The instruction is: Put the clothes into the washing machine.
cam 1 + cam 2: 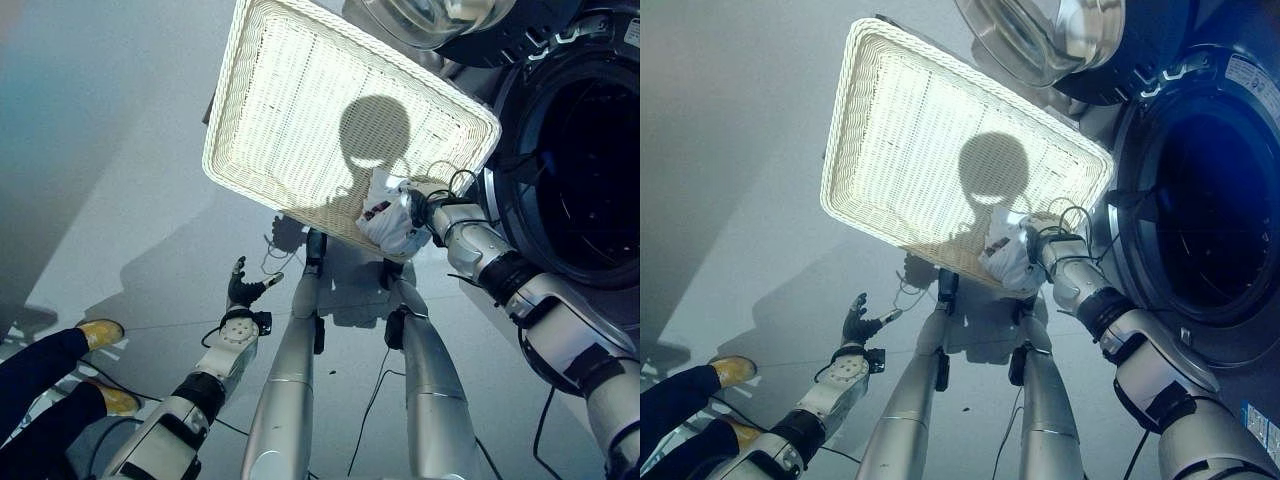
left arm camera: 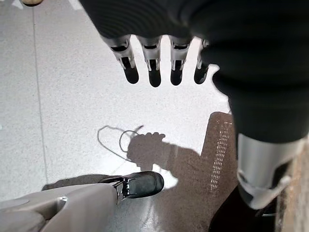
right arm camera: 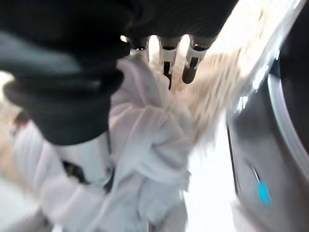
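Observation:
A white garment (image 1: 385,222) with a small dark print hangs bunched at the near edge of the white wicker basket (image 1: 300,100). My right hand (image 1: 425,208) is starting to close on it, just left of the washing machine's open drum (image 1: 600,160). In the right wrist view the cloth (image 3: 145,145) fills the palm, with the fingers (image 3: 166,60) reaching past it toward the wicker. My left hand (image 1: 240,290) hovers low over the floor at the left, fingers (image 2: 154,72) straight and empty.
The washing machine's round glass door (image 1: 430,20) stands swung open above the basket's far right corner. The basket floor looks bare. A person's legs in yellow shoes (image 1: 100,332) stand at the lower left on the pale floor.

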